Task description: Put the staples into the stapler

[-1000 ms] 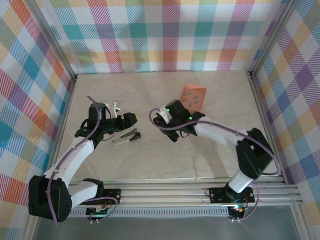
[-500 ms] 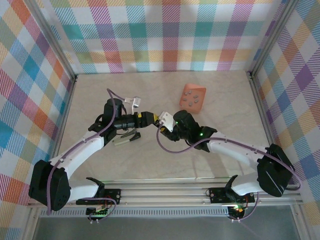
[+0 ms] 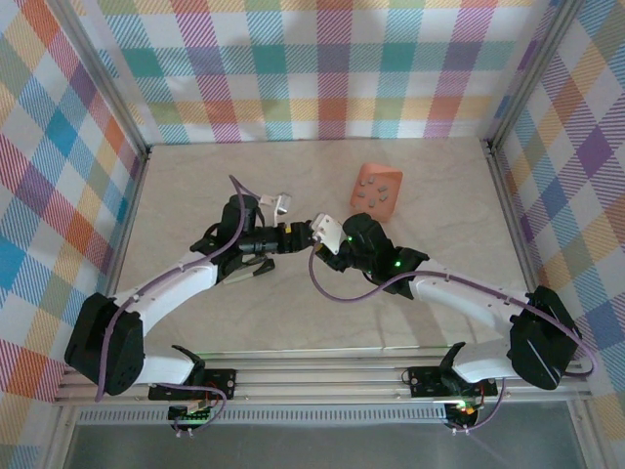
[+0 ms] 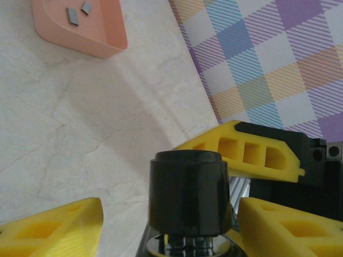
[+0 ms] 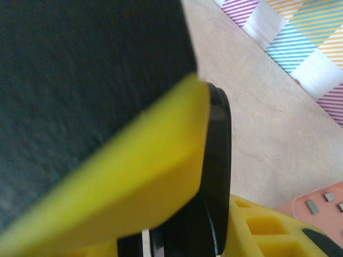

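Stapler — held in the right pincer. Right pincer: closed on the stapler, a black piece with a chrome foot. Left pincer: open, fingers astride the same piece, a gap showing on one side. Within the last second the left arm has moved in to meet the right over mid-surface; this reads as a hand-over, so loading has not begun. Staples lie loose in the pink tray, beyond the pincers, untouched.
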Robot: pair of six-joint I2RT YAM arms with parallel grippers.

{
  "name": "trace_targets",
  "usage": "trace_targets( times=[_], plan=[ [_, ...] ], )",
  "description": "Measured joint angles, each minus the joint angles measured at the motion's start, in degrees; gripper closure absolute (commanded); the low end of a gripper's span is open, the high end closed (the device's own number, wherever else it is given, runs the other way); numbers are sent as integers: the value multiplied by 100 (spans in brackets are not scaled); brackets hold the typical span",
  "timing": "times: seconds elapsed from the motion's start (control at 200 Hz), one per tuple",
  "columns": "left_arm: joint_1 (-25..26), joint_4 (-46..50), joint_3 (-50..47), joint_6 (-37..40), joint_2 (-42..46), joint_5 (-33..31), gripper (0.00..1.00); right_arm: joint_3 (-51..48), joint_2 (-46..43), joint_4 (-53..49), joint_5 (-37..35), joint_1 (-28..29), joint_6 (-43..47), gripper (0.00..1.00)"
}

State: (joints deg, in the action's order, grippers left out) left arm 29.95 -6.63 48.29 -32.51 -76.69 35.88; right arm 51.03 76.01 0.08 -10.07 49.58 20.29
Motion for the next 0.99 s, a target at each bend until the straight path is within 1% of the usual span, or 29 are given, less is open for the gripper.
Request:
trace_targets(
  times=[0.285,0.425,0.49,0.555,0.605,0.645,0.725,0.845,0.875,0.995],
  plan=[
    [142,-190,42,-116,-74,-74,59,0,-9,46,0,0,15,62],
    [144,-232,42,-107,-74,-125,78,-4,-33,52,-44,0,13,62],
    [149,-232,42,-63,-70,-140,84,-4,-35,57,-50,0,13,58],
    [153,-179,42,48,-33,-168,87,-9,-42,57,-63,0,0,51],
    [160,-74,42,208,50,-208,89,-42,-76,94,-74,0,-24,46],
    [179,33,42,365,125,-243,92,-90,-136,125,-66,0,-28,45],
    [221,240,57,772,299,-321,94,-208,-334,142,-33,4,-57,42],
    [254,487,79,1486,551,-363,97,-308,-608,133,66,59,-136,36],
    [254,538,85,1687,603,-404,100,-317,-669,107,107,59,-162,35],
    [238,745,101,2457,734,-555,100,-328,-907,-96,339,-26,-306,32]
  ],
)
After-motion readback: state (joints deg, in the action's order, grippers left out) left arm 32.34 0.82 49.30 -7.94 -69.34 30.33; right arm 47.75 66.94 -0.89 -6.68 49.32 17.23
